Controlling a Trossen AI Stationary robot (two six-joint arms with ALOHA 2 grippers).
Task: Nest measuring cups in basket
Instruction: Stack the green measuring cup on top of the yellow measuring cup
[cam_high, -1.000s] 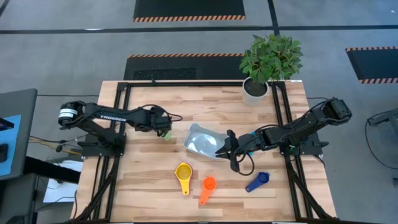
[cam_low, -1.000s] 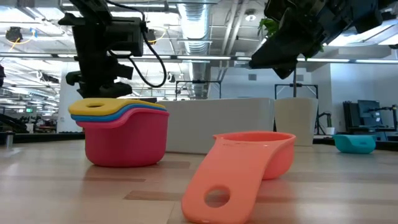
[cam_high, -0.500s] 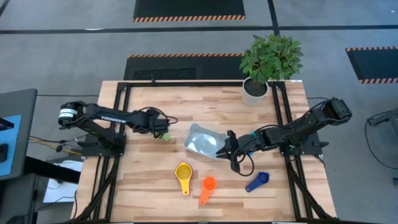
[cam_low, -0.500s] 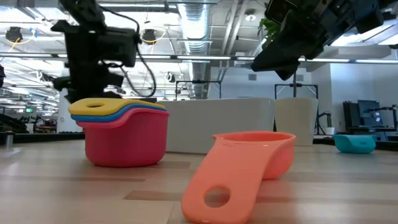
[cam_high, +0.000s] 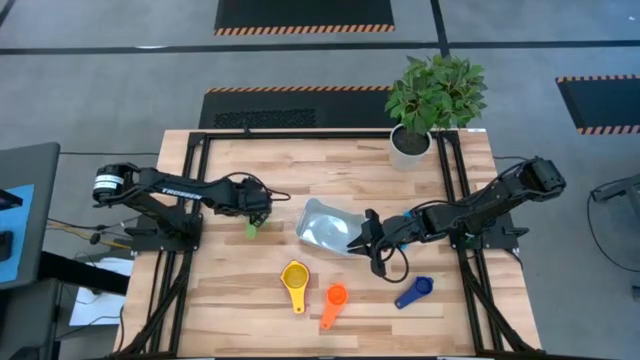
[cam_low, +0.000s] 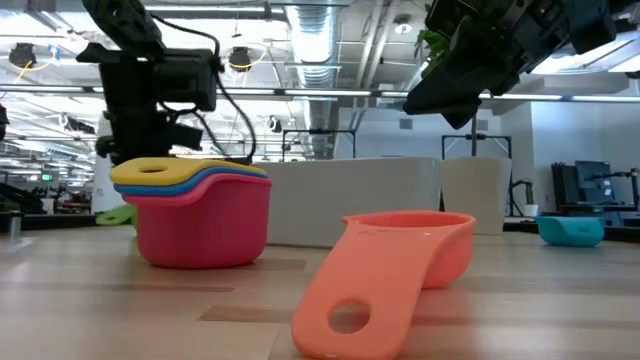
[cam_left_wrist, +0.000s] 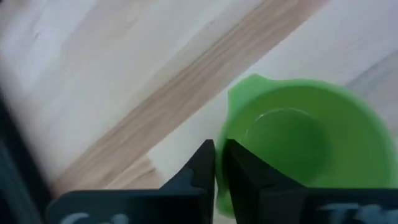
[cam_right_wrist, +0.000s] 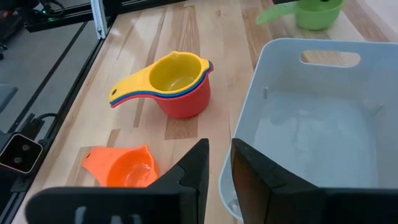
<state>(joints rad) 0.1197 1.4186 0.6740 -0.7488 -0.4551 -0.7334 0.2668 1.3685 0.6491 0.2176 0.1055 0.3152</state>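
At the left middle of the bench (cam_high: 330, 170), the left jaws are drawn in to a thin slit. The left wrist view shows the rim of the green cup (cam_left_wrist: 298, 149) running into that slit, so they pinch the cup's wall at its edge. The cup sits low at the bench top, open side up. It lies between the black frame rail (cam_high: 185, 200) on the left and the basket (cam_high: 322, 225), with bare wood on both sides.

The right jaws hang over the basket's near right corner, parted by a narrow gap. The low view shows them above the rim rather than on it, and nothing shows between them. The basket is empty inside and stands skewed to the bench's edges at the middle of the bench. One corner points toward the left arm (cam_high: 180, 187).

Nearer the front edge, a nested stack of cups (cam_high: 294, 273) stands upright, yellow on top and red on the outside, with the handles fanned together. The orange cup (cam_high: 335, 296) lies just beside it, apart from the stack. The dark blue cup (cam_high: 415, 290) lies further right, below the right arm (cam_high: 480, 208).

The back half of the bench is open wood except for the white plant pot (cam_high: 410, 145) at the far right corner.
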